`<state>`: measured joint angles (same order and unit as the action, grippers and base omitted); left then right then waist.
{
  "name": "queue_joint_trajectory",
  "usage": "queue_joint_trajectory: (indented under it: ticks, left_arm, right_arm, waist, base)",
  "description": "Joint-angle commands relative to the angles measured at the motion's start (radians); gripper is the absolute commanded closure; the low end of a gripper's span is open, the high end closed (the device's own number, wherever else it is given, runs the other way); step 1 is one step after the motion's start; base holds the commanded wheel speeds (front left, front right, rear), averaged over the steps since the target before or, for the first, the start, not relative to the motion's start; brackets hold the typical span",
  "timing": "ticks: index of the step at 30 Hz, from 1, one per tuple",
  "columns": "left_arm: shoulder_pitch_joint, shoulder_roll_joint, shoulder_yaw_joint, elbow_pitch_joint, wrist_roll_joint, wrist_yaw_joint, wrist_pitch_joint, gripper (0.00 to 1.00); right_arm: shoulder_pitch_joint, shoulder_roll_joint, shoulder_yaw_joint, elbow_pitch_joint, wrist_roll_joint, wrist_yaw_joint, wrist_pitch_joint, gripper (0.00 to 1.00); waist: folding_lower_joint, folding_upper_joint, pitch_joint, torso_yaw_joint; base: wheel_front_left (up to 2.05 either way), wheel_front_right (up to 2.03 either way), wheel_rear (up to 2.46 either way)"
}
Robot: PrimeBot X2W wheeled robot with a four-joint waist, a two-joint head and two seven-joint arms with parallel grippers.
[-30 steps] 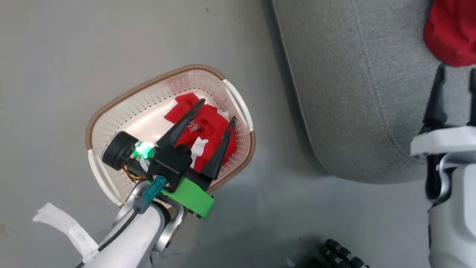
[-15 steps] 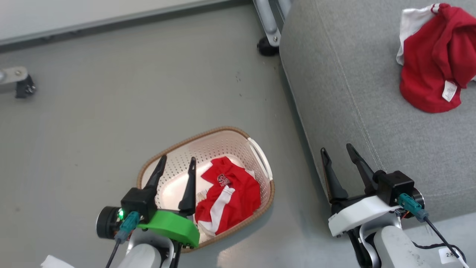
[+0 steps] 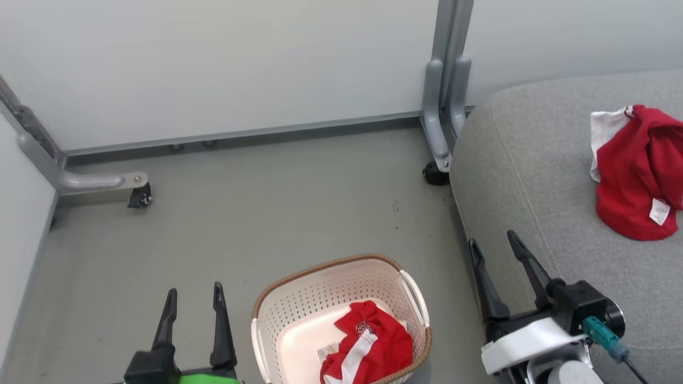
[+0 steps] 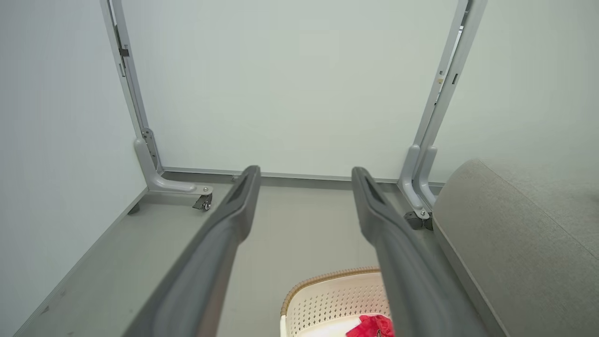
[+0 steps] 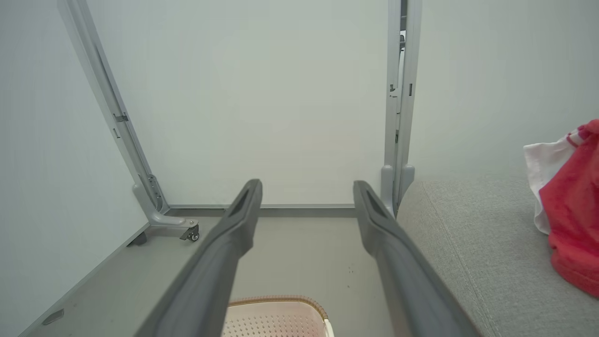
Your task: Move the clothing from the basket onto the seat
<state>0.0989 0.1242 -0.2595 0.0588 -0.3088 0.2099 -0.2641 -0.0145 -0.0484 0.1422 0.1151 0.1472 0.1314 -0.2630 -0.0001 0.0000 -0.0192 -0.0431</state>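
The cream basket (image 3: 299,306) with a brown rim stands on the floor, and a red garment with white stripes (image 3: 373,349) lies crumpled in its right half. A second red garment with a white label (image 3: 635,176) lies on the grey seat (image 3: 533,176) at the right. My left gripper (image 3: 195,296) is open and empty, left of the basket. My right gripper (image 3: 493,242) is open and empty, at the seat's left edge. The left wrist view shows the basket (image 4: 327,299) low between its fingers (image 4: 234,220). In the right wrist view the garment (image 5: 573,220) rests on the seat (image 5: 468,252).
Pale partition walls (image 3: 240,58) close off the back and left. Their grey metal feet with castors (image 3: 140,196) (image 3: 435,173) stand on the grey floor (image 3: 267,213). Open floor lies between the walls and the basket.
The head view has tilted up, so the whole picture shifted. My left gripper has come up out of the basket, empty, and now stands to its left. The red garment stays in the basket.
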Motion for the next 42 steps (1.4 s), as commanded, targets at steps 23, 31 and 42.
queue_joint_trajectory:
  ticks: [23, 31, 42]
  left_arm:
    - [0.136, -0.071, 0.091, -0.033, 0.171, -0.071, 0.000, 0.00]
    - [0.140, -0.073, 0.099, -0.009, 0.171, -0.083, 0.000, 0.00]
    - [0.136, -0.073, 0.085, 0.005, 0.176, -0.085, 0.000, 0.00]
  right_arm:
    - [0.074, -0.008, 0.027, 0.028, -0.047, -0.001, -0.003, 0.00]
    - [0.073, -0.008, 0.037, 0.047, -0.049, -0.001, -0.003, 0.00]
    - [0.072, -0.008, 0.044, 0.064, -0.059, -0.001, -0.003, 0.00]
  waist:
    - [0.0001, 0.0000, -0.074, -0.001]
    - [0.0001, 0.0000, -0.077, 0.003]
    - [0.0001, 0.0000, -0.074, 0.006]
  base:
    - [0.00, 0.00, 0.00]
    - [0.00, 0.00, 0.00]
    - [0.00, 0.00, 0.00]
